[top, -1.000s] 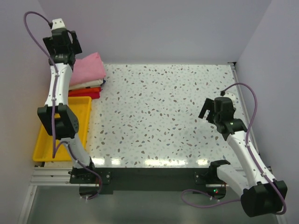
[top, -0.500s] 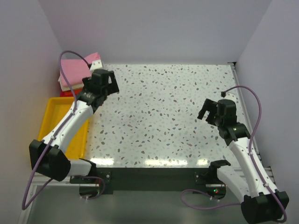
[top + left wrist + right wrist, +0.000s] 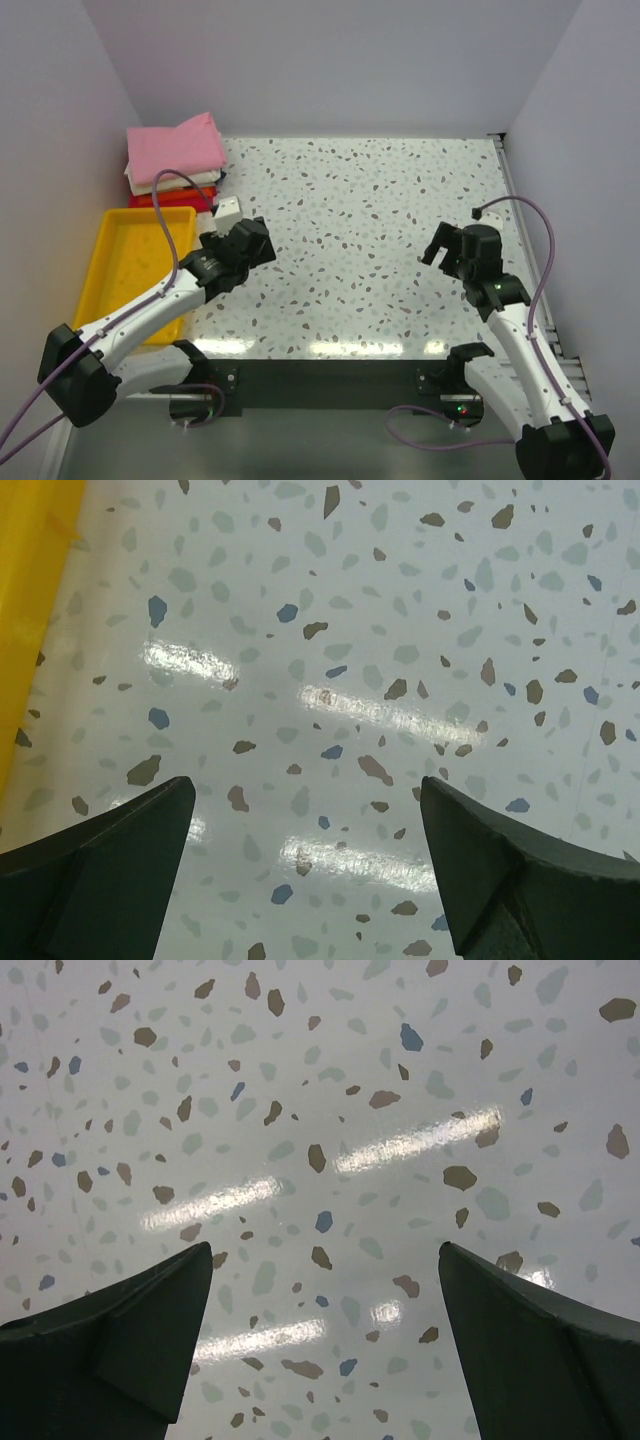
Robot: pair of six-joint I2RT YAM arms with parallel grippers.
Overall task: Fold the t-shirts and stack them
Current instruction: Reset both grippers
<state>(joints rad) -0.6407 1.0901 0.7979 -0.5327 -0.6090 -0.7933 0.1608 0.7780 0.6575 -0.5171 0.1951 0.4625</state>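
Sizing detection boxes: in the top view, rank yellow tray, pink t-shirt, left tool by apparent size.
yellow tray: largest
pink t-shirt: next
left tool: smallest, even though it is nearer the camera

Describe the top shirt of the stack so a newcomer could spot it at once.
Go to the speckled table's far left corner, just beyond the yellow tray, where folded t-shirts are stacked. The light pink t-shirt lies on top, the only pink one, covering the cream-white shirt and the red shirt beneath.
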